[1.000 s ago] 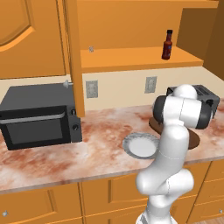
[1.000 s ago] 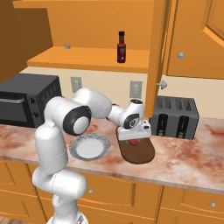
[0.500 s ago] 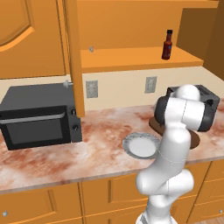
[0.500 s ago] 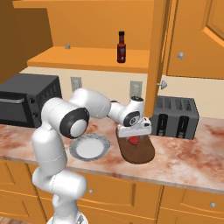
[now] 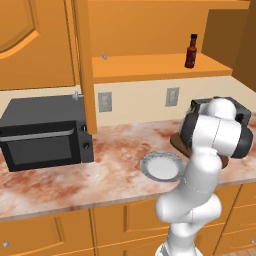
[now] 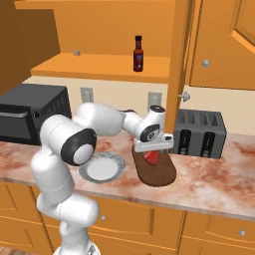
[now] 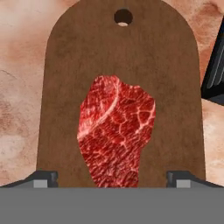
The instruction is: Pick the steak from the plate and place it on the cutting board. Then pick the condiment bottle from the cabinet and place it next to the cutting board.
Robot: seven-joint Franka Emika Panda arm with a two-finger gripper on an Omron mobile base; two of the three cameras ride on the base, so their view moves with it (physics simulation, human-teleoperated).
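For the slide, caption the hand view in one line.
Raw steak lying on the cutting board, with the open gripper directly above it.

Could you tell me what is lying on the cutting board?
The steak lies flat on the board, between the open tool's tips. The wood under the steak is covered.

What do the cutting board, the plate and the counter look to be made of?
Cutting board: dark brown wood by its colour, matte, with a hanging hole; the steak lies on it. Plate: grey-white, probably ceramic, ridged rim, dull sheen. Counter: mottled red-and-cream stone look, likely marble or granite, smooth.
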